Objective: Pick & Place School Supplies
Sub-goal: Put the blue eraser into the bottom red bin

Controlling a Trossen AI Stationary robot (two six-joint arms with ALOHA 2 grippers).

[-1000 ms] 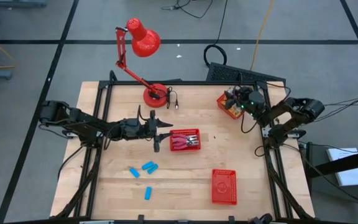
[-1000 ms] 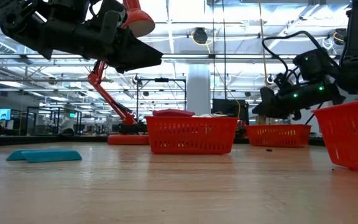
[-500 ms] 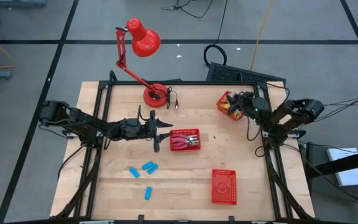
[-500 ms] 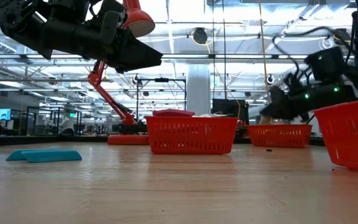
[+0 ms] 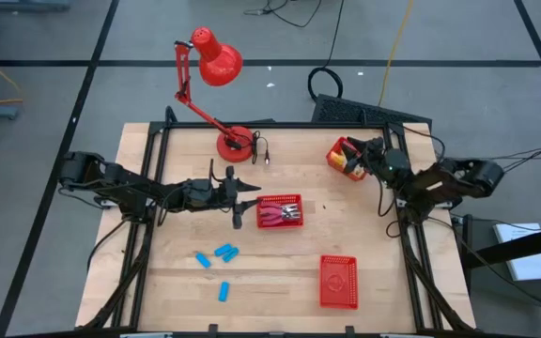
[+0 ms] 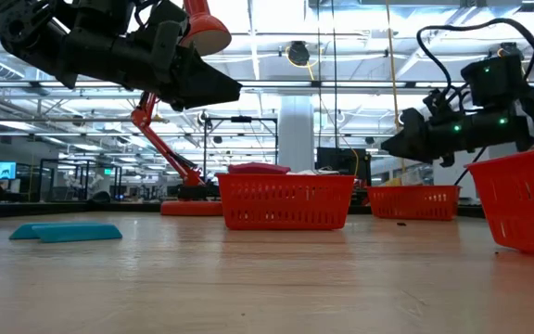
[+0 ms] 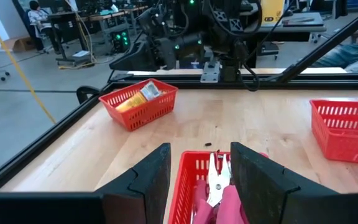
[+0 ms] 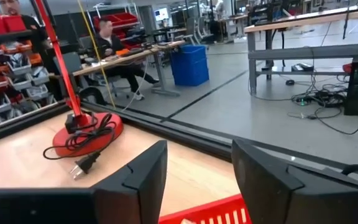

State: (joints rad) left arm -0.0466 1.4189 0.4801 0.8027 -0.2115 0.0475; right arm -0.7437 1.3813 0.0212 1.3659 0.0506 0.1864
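Note:
Red-handled metal tools [image 7: 216, 182] lie in a red mesh basket [image 5: 280, 211] at mid-table. My left gripper [image 5: 241, 195] hovers open just left of that basket, its fingers [image 7: 148, 177] by the basket's far left corner. Yellow-and-white packets [image 7: 140, 96] lie in a second red basket [image 5: 344, 157] by the far right corner. My right gripper [image 5: 368, 156] hangs open over that basket's right side, above the table [image 6: 395, 146]. Several blue blocks [image 5: 218, 253] rest flat on the wood at near left, and two show in the low view [image 6: 66, 231].
A third red basket [image 5: 338, 281] stands at the near right. The red desk lamp's base [image 5: 235, 144] sits at the far edge, with its cord and plug [image 8: 87, 163] on the wood. People sit at benches in the room beyond. Bare wood lies between the baskets.
My right arm has stretched out, its elbow swinging toward the table's right edge. Its gripper has tipped from pointing down to nearly level, staying over the packet basket. The left arm has kept still.

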